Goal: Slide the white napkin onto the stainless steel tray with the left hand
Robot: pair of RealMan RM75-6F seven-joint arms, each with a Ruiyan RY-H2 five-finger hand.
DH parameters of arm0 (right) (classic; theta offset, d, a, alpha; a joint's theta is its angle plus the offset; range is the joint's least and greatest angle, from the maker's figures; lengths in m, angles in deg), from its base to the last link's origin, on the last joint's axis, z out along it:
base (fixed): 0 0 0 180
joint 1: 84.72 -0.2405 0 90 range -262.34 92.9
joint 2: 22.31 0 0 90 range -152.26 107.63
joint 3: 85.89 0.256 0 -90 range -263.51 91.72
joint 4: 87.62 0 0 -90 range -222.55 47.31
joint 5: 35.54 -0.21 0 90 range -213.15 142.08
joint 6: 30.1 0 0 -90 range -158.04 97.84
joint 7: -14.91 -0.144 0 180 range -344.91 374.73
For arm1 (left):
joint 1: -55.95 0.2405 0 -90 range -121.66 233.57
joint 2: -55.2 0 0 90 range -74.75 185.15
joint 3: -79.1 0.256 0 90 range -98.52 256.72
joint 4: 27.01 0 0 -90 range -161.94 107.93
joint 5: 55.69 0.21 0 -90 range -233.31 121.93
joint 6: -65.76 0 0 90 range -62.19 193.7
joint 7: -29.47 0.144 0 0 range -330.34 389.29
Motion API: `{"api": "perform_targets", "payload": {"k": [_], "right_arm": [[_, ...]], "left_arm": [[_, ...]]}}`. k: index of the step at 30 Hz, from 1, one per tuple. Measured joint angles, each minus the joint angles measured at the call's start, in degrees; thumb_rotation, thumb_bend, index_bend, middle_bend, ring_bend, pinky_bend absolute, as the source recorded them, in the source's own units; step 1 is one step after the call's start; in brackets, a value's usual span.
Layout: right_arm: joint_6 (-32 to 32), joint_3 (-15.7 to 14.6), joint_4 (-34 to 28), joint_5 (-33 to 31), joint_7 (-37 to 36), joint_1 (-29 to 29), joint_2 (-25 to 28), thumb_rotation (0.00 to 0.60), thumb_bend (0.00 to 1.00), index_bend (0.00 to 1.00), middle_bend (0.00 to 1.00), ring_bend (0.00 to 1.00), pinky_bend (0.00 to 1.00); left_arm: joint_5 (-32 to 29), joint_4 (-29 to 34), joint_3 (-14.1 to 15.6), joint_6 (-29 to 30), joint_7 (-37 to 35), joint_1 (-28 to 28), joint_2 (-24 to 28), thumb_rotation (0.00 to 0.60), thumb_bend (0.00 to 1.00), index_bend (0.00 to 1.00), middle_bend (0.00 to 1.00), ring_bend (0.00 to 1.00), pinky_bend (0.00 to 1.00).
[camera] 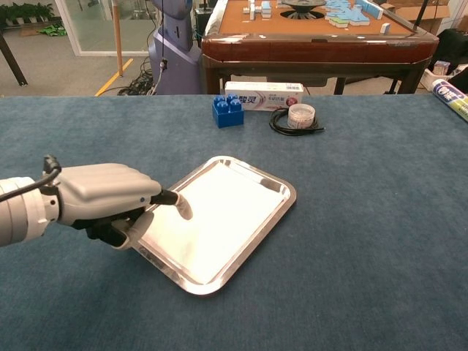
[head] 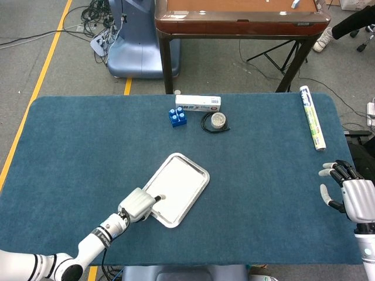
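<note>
We see the napkin (camera: 208, 219) lying flat inside the tray (camera: 287, 196), covering most of its floor; tray rim shows all round it in chest view. Tray sits angled on the blue counter (head: 82, 152), near the front edge, a bit left of centre.

The left robot hand (camera: 110, 201) is at the tray's near-left corner, palm down. One finger (camera: 181, 207) is stretched out w/ its tip just above the napkin, close to the napkin's left edge; the other fingers are curled under, over the tray rim. It grips nothing — just lifts away from the tray. In head view the same robot hand (head: 137, 206) overlaps the tray's (head: 202, 175) lower-left corner, and the napkin (head: 176, 184) reads as a white sheet filling the tray.

The right robot hand (head: 345, 190) is at the counter's far right edge, well apart from the tray, fingers spread and holding nothing. It shows in head view only.

At the back of the counter, well apart from the tray: a blue block (camera: 227, 111), a white box (camera: 263, 96) just beside it to the right, and a tape roll (camera: 300, 115) sitting inside a loop of black cable (camera: 296, 130), in front of the box's right end. A rolled tube (head: 312, 117) lies near the back-right corner; in chest view we see only its end at the right edge of frame.

Behind the counter stands a brown table (head: 240, 23) w/ dark legs; small items on top, too small for us to tell.
</note>
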Motion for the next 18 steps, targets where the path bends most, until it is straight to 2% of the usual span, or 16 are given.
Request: {"api": "perform_targets", "payload": {"k": [2,3,5,6,7,9,13,16,18], "right_arm": [[-0.01,-0.01,-0.02,0.0,0.03,0.0,-0.01,0.6,0.45,0.41,0.32,0.18,0.41],[0.01,-0.01,-0.02,0.01,0.03,0.01,-0.02,0.6,0.45,0.41,0.32,0.18,0.41],[0.05,0.01,-0.02,0.02,0.06,0.01,-0.05,0.6,0.45,0.41,0.32,0.18,0.41],[0.03,0.01,-0.02,0.0,0.14,0.01,-0.07,0.6,0.45,0.41,0.32,0.18,0.41],[0.01,0.02,-0.02,-0.03,0.2,0.01,-0.09,0.6,0.45,0.41,0.32,0.18,0.41],[-0.05,0.03,-0.02,-0.1,0.45,-0.01,-0.16,0.6,0.45,0.41,0.32,0.18,0.41],[-0.22,0.0,-0.03,-0.14,1.15,-0.09,-0.39,0.6,0.45,0.41,0.32,0.18,0.41],[-0.46,-0.04,-0.03,-0.21,1.91,-0.2,-0.64,0.6,0.45,0.41,0.32,0.18,0.41],[-0.63,-0.09,-0.05,-0.23,2.51,-0.27,-0.83,0.6,0.45,0.41,0.32,0.18,0.41]], "left_arm": [[1.42,0.53,0.09,1.2,-0.86,0.75,1.24,0.6,0.83,0.17,1.0,0.94,1.0],[2.15,0.65,0.16,1.73,-1.38,1.13,1.76,0.6,0.76,0.16,0.98,0.9,1.0],[4.17,0.64,0.38,3.19,-3.16,2.23,2.95,0.6,0.57,0.14,0.89,0.79,0.97],[5.21,0.45,0.48,4.04,-4.12,2.83,3.39,0.6,0.51,0.14,0.85,0.76,0.96],[6.72,-0.04,0.65,5.45,-5.44,3.73,3.86,0.6,0.42,0.14,0.78,0.7,0.91],[9.18,-1.37,0.97,8.05,-7.55,5.33,4.46,0.6,0.32,0.14,0.66,0.6,0.84],[14.67,-5.85,2.09,14.8,-13.2,10.12,6.14,0.6,0.26,0.15,0.46,0.41,0.63],[18.01,-8.28,2.99,18.86,-16.1,13.56,7.61,0.6,0.26,0.19,0.35,0.29,0.42],[19.31,-8.83,3.5,21.02,-16.61,15.32,8.54,0.6,0.26,0.25,0.3,0.23,0.34]]}}
